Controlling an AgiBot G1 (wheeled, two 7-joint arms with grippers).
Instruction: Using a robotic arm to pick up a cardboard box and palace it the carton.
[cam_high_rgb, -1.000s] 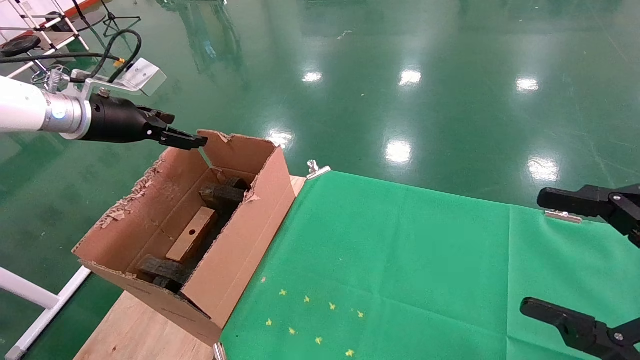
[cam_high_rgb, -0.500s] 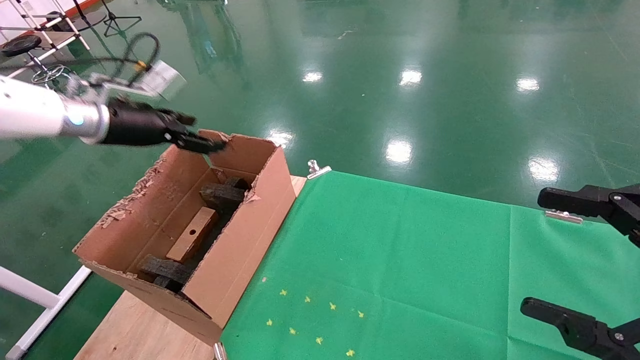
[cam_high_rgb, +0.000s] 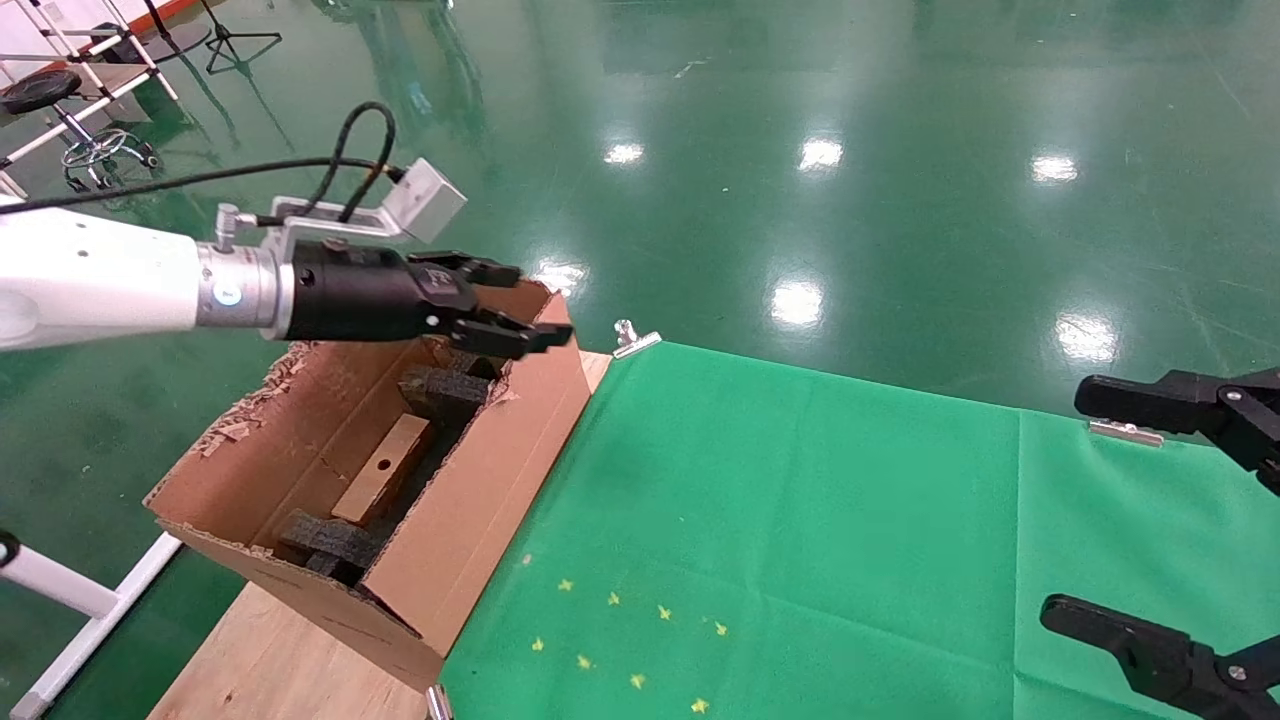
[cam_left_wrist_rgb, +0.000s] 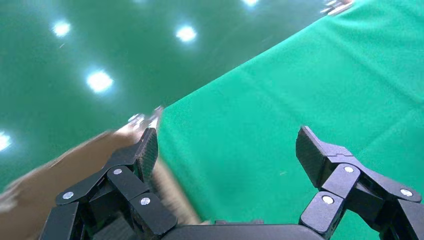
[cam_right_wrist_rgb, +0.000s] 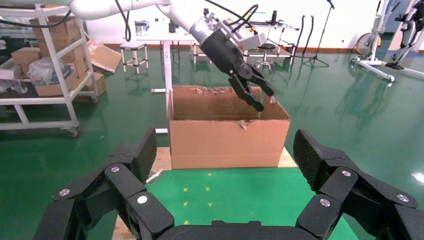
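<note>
The small cardboard box (cam_high_rgb: 384, 482), narrow with a round hole, lies inside the carton (cam_high_rgb: 480, 500) among black foam pieces (cam_high_rgb: 443, 388). The carton stands at the table's left end and also shows in the right wrist view (cam_right_wrist_rgb: 227, 142). My left gripper (cam_high_rgb: 525, 305) on the white robotic arm (cam_high_rgb: 95, 290) is open and empty, above the carton's far right corner; the right wrist view shows it too (cam_right_wrist_rgb: 260, 97). Its own view (cam_left_wrist_rgb: 225, 150) looks over the carton edge (cam_left_wrist_rgb: 75, 165) onto the green cloth. My right gripper (cam_right_wrist_rgb: 222, 150) is open and empty at the table's right end.
A green cloth (cam_high_rgb: 800, 520) covers the table, held by metal clips (cam_high_rgb: 632, 340); small yellow marks (cam_high_rgb: 620, 640) dot its front. Bare wood (cam_high_rgb: 270, 660) shows under the carton. A white frame (cam_high_rgb: 70, 610) stands left of the table. Shelves with boxes (cam_right_wrist_rgb: 50, 60) stand beyond.
My left gripper has moved right and nearer, from the carton's far left flap to above its far right corner, still open and empty. The right arm has not moved.
</note>
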